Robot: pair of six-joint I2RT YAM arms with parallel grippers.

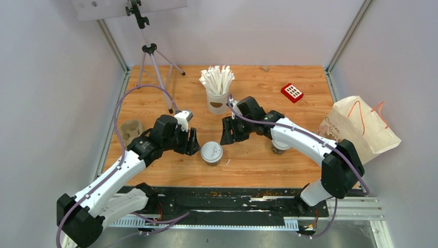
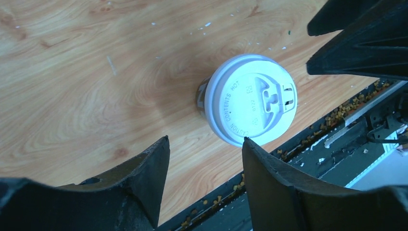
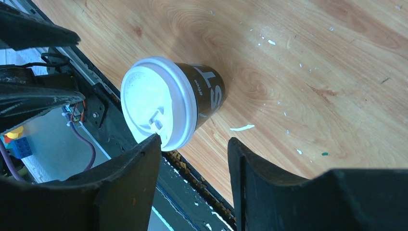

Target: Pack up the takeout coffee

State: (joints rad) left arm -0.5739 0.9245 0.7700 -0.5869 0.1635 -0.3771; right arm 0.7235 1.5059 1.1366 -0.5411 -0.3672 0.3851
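Note:
One dark brown coffee cup with a white lid (image 1: 212, 152) stands near the table's front edge, between my two grippers. It shows in the left wrist view (image 2: 250, 99) and in the right wrist view (image 3: 168, 103). My left gripper (image 1: 192, 142) is open and empty just left of it, apart from it (image 2: 207, 139). My right gripper (image 1: 227, 136) is open and empty just right of it and slightly behind (image 3: 192, 139). The second brown cup (image 1: 279, 146) stands further right, mostly hidden under my right arm.
A beige pulp cup carrier (image 1: 131, 129) sits at the table's left edge. A paper bag with orange handles (image 1: 361, 126) lies at the right. A white cup of wrapped sticks (image 1: 218, 95), a red block (image 1: 292, 92) and a tripod (image 1: 152, 57) stand behind.

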